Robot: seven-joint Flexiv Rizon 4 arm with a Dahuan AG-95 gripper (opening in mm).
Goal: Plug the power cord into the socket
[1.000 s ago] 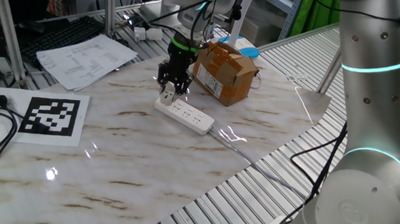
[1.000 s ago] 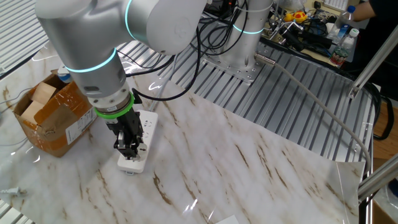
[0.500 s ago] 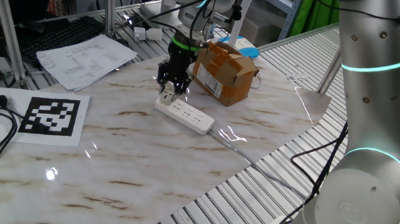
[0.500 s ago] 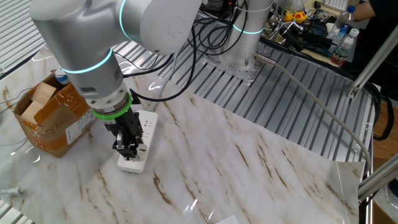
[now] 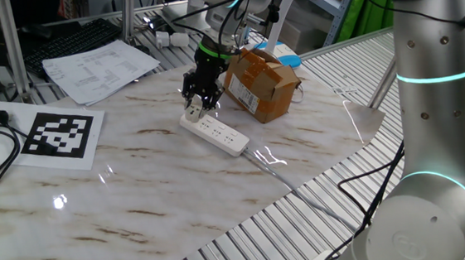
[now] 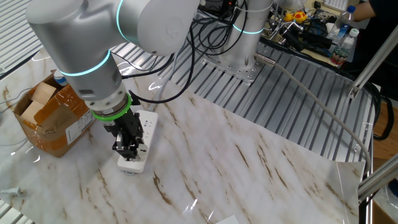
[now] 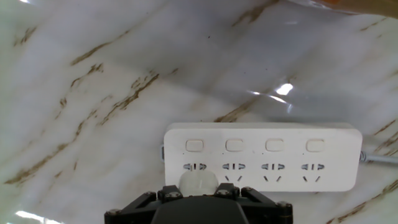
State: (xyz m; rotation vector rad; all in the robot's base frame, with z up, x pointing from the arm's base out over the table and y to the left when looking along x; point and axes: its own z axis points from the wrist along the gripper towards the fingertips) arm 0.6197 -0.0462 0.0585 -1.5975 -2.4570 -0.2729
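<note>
On the marbled desk (image 5: 138,195) in one fixed view, the socket (image 5: 214,132) lies flat, its long axis slanting from upper left to lower right, a thin pale cable trailing off its lower-right end. The pincer (image 5: 198,102) points steeply down over its upper-left end, with the power cord (image 5: 194,113) showing as a small white piece just beneath. A brown cardboard box (image 5: 260,84) sits just beside, flaps open; its contents cannot be made out. From the other fixed view, the socket (image 6: 138,142) runs away from the camera, and the pincer (image 6: 129,149) stands over its near end, hiding the plug. The box (image 6: 53,118) here shows folded flaps. Along the hand view, the socket (image 7: 267,155) lies crosswise, four switches above four outlets; the power cord (image 7: 198,182), round and white, is pinched by the pincer (image 7: 199,198) right at the leftmost outlet.
</note>
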